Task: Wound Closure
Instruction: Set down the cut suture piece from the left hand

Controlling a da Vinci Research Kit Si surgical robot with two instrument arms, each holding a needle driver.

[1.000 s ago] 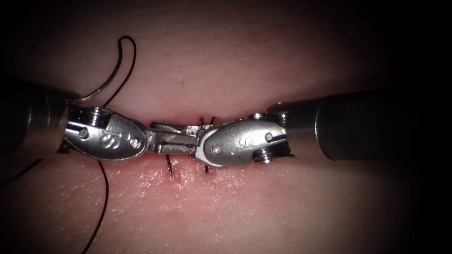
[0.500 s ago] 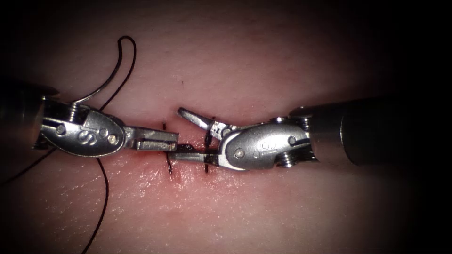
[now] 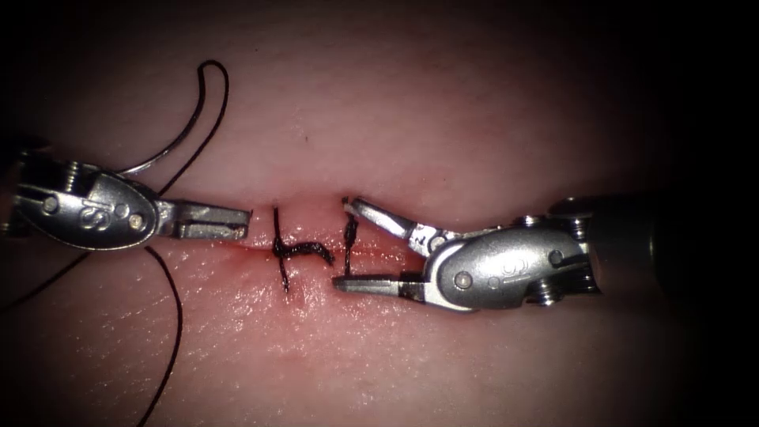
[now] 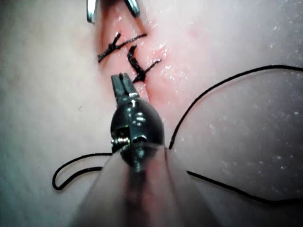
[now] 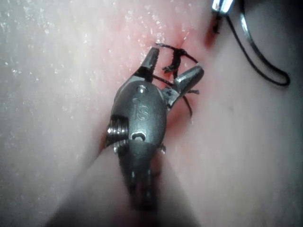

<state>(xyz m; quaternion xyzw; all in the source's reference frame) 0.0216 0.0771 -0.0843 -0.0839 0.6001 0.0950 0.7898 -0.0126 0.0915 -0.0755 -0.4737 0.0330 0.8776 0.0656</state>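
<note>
Along the cut (image 3: 261, 247) in the tissue (image 3: 443, 103), two dark stitches (image 3: 282, 251) already cross it, tied and lying flat. Left of them the left tool (image 3: 212, 221) hovers with fingers together, holding nothing. The right tool (image 3: 348, 243) straddles the right-hand stitch, fingers spread wide, gripping nothing. The needle (image 3: 162, 154) rests loose on the tissue at upper left, not in it, thread (image 3: 175, 316) trailing away, likely parked clear of the knots.
</note>
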